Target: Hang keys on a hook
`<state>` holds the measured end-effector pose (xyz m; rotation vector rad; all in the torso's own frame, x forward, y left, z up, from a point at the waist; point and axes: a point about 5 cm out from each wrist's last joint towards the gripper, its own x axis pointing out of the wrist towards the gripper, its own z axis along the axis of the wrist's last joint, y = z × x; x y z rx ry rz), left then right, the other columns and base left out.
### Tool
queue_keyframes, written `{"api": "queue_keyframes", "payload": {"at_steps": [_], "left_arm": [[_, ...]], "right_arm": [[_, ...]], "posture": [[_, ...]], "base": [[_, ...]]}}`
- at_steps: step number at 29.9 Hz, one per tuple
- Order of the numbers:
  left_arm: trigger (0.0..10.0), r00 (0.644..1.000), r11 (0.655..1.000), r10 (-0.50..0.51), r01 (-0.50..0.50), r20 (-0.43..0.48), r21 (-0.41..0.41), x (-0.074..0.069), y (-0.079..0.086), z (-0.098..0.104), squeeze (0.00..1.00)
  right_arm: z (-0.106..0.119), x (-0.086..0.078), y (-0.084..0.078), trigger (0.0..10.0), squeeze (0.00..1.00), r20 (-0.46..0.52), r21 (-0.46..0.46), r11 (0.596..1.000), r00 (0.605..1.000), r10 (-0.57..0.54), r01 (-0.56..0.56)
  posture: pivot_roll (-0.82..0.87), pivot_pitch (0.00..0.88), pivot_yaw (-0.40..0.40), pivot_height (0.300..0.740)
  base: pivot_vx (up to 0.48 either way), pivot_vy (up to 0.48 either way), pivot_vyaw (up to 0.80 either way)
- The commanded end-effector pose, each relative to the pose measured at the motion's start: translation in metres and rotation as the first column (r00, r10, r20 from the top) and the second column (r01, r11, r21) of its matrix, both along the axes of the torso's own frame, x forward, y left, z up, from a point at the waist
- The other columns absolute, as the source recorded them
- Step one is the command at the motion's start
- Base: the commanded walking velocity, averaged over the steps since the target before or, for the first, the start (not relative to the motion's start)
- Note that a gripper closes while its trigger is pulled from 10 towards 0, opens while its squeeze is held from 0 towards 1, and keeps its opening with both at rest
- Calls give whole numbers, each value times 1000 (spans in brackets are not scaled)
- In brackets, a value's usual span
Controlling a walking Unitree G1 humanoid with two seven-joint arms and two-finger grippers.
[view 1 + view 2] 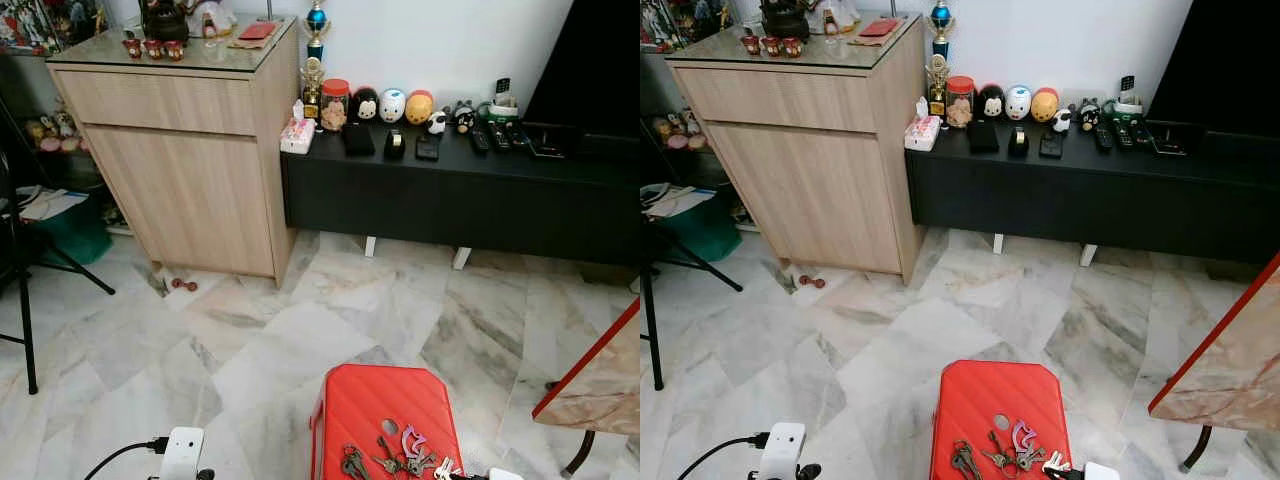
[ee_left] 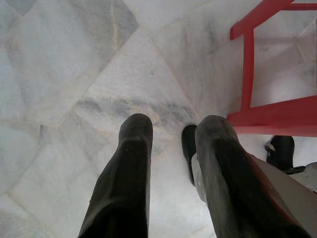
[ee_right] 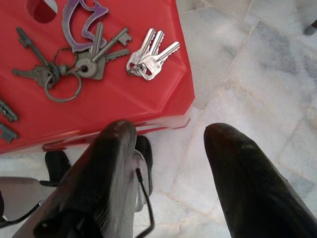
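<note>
Nearest the robot, both hands hung low and released. The right hand (image 3: 168,168) hovered just off the stool's near corner, its two fingers spread with nothing between them. The left hand (image 2: 171,163), likewise spread and empty, pointed at the marble floor (image 1: 300,340) beside the stool's red legs.

On the red stool (image 1: 370,400) lay the keys. A loose silver bunch (image 3: 148,60) sat closest to the right hand, near the edge. Just beyond it, a ring of darker keys (image 3: 79,67) carried a purple tag (image 3: 81,22). More keys (image 1: 353,463) lay toward the robot's left side of the seat.

Farther off stood a wooden cabinet (image 1: 190,170) and, to its right, a low black TV stand (image 1: 450,200) crowded with small ornaments. No hook could be made out anywhere.

The step in hand seemed to be picking up a bunch. To do it well, the right hand would probably do best to come down over the silver bunch with its fingers straddling the fanned blades, pinching near the ring end so the keys dangled together. Flat keys on smooth plastic might skate away, so a slow, square closing looked wise.
</note>
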<state>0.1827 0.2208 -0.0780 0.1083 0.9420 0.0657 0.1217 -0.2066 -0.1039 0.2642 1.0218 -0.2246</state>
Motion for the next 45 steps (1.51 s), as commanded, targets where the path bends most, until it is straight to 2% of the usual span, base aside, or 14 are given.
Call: {"api": "queue_keyframes", "payload": {"at_steps": [1,6,11,31,45], "left_arm": [[10000,1000,1000,12,-12,-6,0,-2,1,-1,0],[10000,1000,1000,4,-4,-11,8,-2,1,-1,0],[10000,1000,1000,5,-5,-10,9,-2,1,-1,0],[10000,1000,1000,2,-2,-16,10,-3,1,-2,0],[10000,1000,1000,-4,4,-20,11,-4,0,-2,0]], "right_arm": [[0,0,-1,10000,0,6,-4,1000,1000,1,-1],[1,0,-3,10000,0,13,-23,999,999,-31,31],[0,0,-3,10000,0,2,-25,1000,1000,-13,13],[0,-1,-2,10000,0,4,-9,1000,1000,11,-10],[0,-1,-2,10000,0,5,-9,1000,1000,6,-6]], "posture": [[35,0,-51,740],[38,0,-50,740],[36,0,-49,740],[38,0,-55,638],[35,0,-53,638]], "base": [[0,0,0],[0,0,0],[0,0,0],[0,0,0],[0,0,0]]}}
